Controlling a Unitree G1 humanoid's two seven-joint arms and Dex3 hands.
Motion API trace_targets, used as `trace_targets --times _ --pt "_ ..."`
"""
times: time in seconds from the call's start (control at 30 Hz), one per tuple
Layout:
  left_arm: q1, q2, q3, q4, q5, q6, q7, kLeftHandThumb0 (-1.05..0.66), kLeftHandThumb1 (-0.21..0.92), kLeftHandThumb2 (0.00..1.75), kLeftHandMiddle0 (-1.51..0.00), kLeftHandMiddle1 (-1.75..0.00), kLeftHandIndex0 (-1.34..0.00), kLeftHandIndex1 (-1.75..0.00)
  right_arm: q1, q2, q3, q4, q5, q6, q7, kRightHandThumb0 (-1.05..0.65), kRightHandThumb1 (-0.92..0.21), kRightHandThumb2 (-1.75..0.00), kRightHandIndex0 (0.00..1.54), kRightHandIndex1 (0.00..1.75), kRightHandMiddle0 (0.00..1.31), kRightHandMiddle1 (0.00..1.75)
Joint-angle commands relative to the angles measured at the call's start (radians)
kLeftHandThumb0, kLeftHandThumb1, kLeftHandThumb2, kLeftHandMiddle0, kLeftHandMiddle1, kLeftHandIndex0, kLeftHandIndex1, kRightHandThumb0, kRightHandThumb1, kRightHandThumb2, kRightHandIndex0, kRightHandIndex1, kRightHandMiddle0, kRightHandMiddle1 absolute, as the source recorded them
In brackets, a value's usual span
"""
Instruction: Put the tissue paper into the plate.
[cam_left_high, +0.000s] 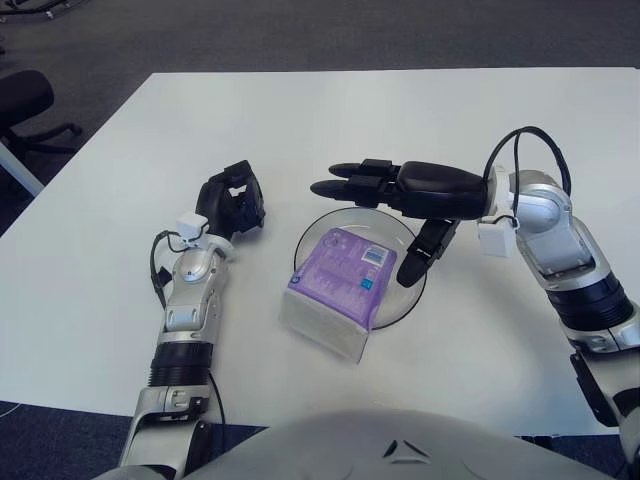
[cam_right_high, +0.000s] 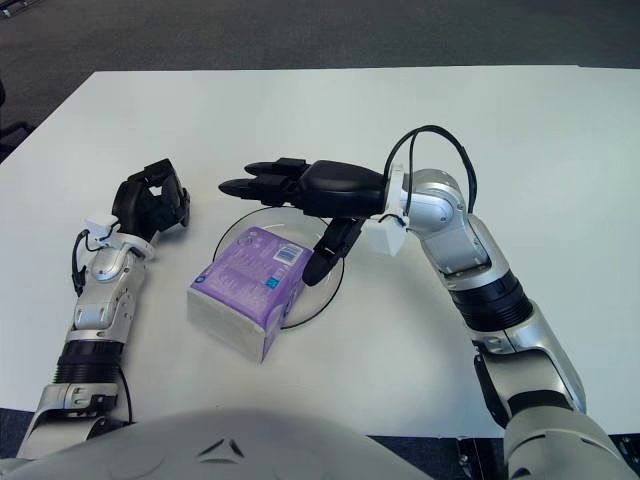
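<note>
White table (cam_left_high: 120, 300), tissue pack (cam_left_high: 340, 285) overhanging plate (cam_left_high: 410, 300); right hand (cam_left_high: 405, 195) above, fingers spread.

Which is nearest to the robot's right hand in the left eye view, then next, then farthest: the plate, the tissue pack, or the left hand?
1. Plate: directly under the open right hand, which hovers over its far rim.
2. Tissue pack: just toward the robot from the fingers, lying over the plate's near-left rim.
3. Left hand: farthest, off to the left of the plate.
</note>
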Motion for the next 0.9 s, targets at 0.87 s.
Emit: trace_targets --times 0.87 --pt "0.124 -0.066 -0.023 0.06 -0.012 -0.002 -0.002 -0.4 0.63 1.06 -1.35 -1.75 -1.03 -1.75 0.107 -0.062 -0.17 0.106 -0.159 0.04 -0.196 -0.99 -0.92 -0.5 0.04 0.02 0.0 0.2"
